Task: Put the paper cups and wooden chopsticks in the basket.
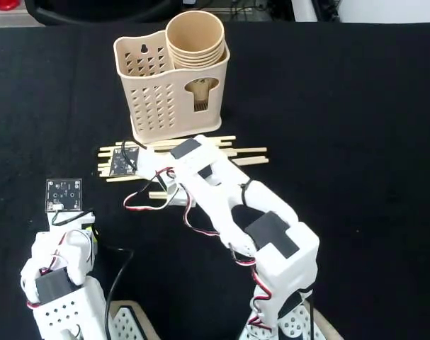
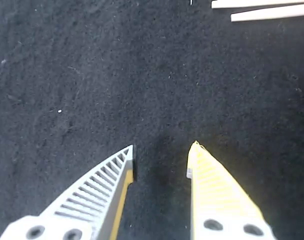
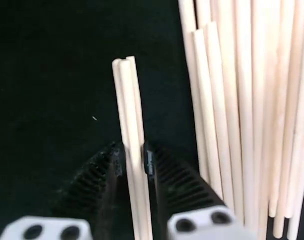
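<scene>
Black cloth-covered table [image 1: 356,142]. A beige perforated plastic basket [image 1: 154,106] stands upright at the far middle. A nested stack of tan paper cups [image 1: 195,35] sits inside it at the right-hand end as the high view has it, its rims rising above the basket wall. One cup shows through the cut-out in the front wall. Just in front of the basket, a loose pile of pale wooden chopsticks [image 1: 250,151] lies flat on the cloth, running roughly parallel to the basket's front. The white right arm [image 1: 271,234] stretches from the near edge diagonally to the near side of that pile. The right gripper [image 3: 134,157] is low at the cloth with its dark ribbed fingers [image 3: 177,185] pinched on a small bundle of chopsticks [image 3: 127,100]. The bundle runs straight out from between the fingers and lies just beside the pile, parallel to it and apart from its nearest stick. In the high view a short length of a stick [image 1: 158,195] shows by this gripper, nearer than the pile. The left arm [image 1: 59,276] is folded up at the near left corner, well apart from basket and chopsticks. The left gripper [image 2: 162,160] points down at bare cloth, its white and yellow fingers spread with nothing between them. Two chopstick ends [image 2: 262,12] show beyond it.
</scene>
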